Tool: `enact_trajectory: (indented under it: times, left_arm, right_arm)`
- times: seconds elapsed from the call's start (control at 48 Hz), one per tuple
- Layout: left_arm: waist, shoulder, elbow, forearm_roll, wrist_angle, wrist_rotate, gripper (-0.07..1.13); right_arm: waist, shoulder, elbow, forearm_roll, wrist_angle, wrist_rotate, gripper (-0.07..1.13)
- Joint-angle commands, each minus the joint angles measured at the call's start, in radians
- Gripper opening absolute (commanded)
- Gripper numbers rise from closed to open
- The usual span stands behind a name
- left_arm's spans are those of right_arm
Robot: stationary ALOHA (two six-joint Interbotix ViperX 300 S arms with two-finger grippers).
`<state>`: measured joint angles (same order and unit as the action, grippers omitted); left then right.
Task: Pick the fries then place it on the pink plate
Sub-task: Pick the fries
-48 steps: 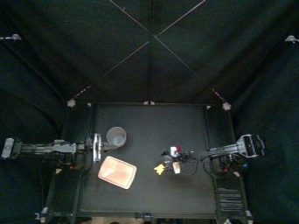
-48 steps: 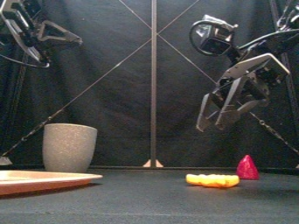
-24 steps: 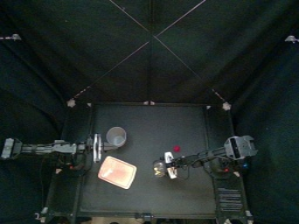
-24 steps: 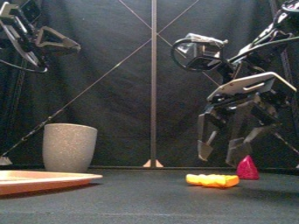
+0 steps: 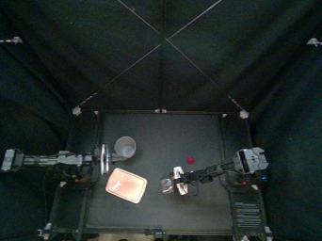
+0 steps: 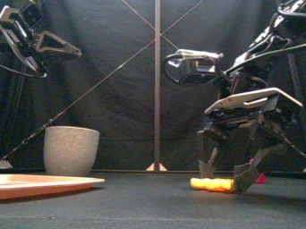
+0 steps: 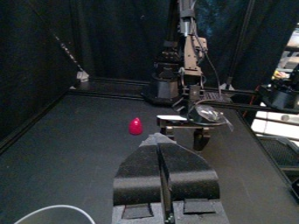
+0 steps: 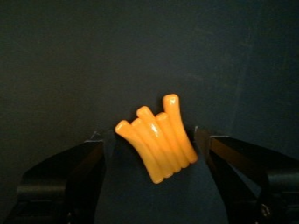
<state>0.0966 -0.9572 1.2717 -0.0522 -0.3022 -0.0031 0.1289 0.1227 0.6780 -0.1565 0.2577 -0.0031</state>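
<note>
While the right gripper [image 8: 158,156] hangs with jaws spread, the fries [image 8: 156,138] lie on the tabletop [image 8: 70,52] at frame centre between them, sticks running up-frame across the closing line. The left gripper [image 5: 98,160], jaws closed, rests lower left near the pink plate [image 5: 126,185].

No writing, label, brand or number could be read anywhere; the fries [image 8: 156,138], the pink plate [image 5: 126,185] and the grey cup [image 6: 71,149] carried no print.

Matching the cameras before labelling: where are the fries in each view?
Top: fries right of centre, at the right gripper.
Front: fries low right, between its jaws.
Left wrist: not discernible.
Right wrist: fries centre, between the jaws.
Shared landmark: the right gripper.
</note>
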Motion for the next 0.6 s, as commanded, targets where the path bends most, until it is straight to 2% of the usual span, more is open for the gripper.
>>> enact_trajectory:
  times: [0.021, 0.333, 0.604]
  left_arm:
    - [0.002, 0.005, -0.009, -0.015, -0.008, 0.0, 0.02]
    - [0.003, -0.005, -0.003, -0.023, -0.009, 0.003, 0.02]
    - [0.002, -0.006, -0.003, -0.023, -0.009, 0.002, 0.02]
  right_arm:
    - [-0.005, -0.006, -0.021, 0.017, 0.021, -0.002, 1.05]
    - [-0.008, -0.006, -0.025, 0.092, 0.055, -0.008, 1.01]
    - [-0.008, -0.006, -0.034, 0.106, 0.074, -0.006, 0.74]
